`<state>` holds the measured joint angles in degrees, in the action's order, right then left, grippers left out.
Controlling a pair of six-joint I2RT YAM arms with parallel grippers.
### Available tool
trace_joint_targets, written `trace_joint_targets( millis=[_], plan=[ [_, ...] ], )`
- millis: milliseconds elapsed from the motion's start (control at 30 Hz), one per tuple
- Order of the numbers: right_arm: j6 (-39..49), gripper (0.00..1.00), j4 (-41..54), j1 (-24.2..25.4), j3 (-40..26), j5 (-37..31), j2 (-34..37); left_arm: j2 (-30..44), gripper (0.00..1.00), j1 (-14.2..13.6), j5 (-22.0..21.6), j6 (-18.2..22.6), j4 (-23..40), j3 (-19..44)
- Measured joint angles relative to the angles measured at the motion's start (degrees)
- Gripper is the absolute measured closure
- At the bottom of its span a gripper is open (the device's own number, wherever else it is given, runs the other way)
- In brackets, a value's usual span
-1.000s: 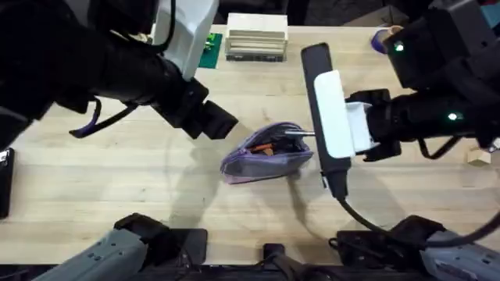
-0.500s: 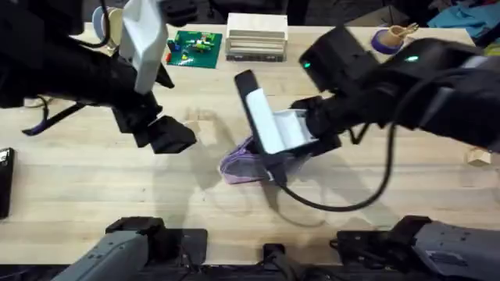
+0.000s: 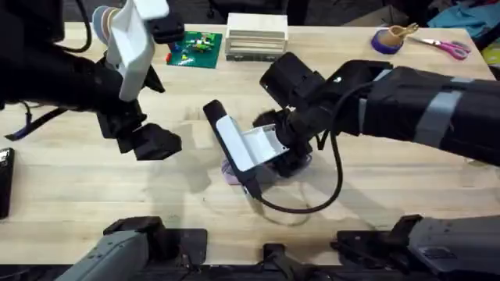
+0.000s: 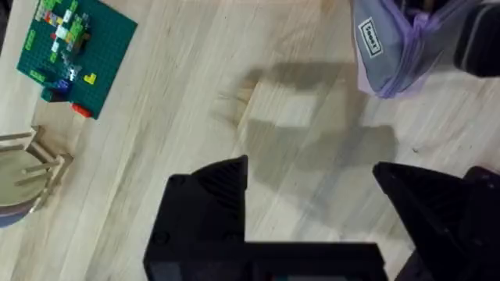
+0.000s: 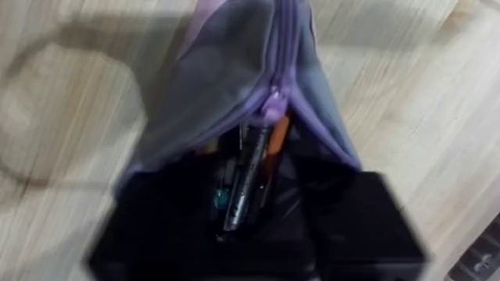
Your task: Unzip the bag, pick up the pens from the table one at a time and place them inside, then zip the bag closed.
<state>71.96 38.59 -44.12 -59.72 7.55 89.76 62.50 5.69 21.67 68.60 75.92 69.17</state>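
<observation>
The lavender bag (image 4: 391, 55) lies at the table's (image 3: 391, 187) centre. In the overhead view only a purple edge of the bag (image 3: 233, 172) shows under my right arm. My right gripper (image 3: 280, 160) is down on the bag's open end. In the right wrist view the bag (image 5: 234, 70) gapes below its zipper pull (image 5: 273, 101). A dark pen (image 5: 244, 176) and an orange pen (image 5: 278, 144) lie inside. My left gripper (image 3: 155, 142) hovers left of the bag and apart from it. Its fingers (image 4: 209, 187) stand open over bare wood with nothing between them.
A green brick plate (image 3: 194, 48) and a stack of pale blocks (image 3: 256, 35) sit at the back. Pink-handled scissors (image 3: 441, 47) and a purple dish (image 3: 385, 40) lie back right. A wooden rack (image 4: 23, 168) is at the back left. A black object (image 3: 4, 179) lies at the left edge.
My right arm has swung left and dropped onto the bag, covering most of it. My left arm has drawn back to the left, away from the bag.
</observation>
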Motion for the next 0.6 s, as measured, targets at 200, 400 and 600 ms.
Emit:
trace_joint_targets(
  millis=[200,400,600],
  plan=[
    [-11.90,0.003,-0.44,-0.02,-0.28,-0.65,-0.17,0.00,0.008,0.00,0.44,0.22,0.00,0.00],
    [-28.35,0.003,0.66,-0.22,-1.34,-0.19,-0.33,0.00,0.008,-0.02,0.70,0.22,0.63,0.00],
    [-43.20,0.004,1.22,-0.28,-5.11,0.22,-4.65,0.00,0.007,-0.01,0.89,0.23,0.83,0.00]
  ],
)
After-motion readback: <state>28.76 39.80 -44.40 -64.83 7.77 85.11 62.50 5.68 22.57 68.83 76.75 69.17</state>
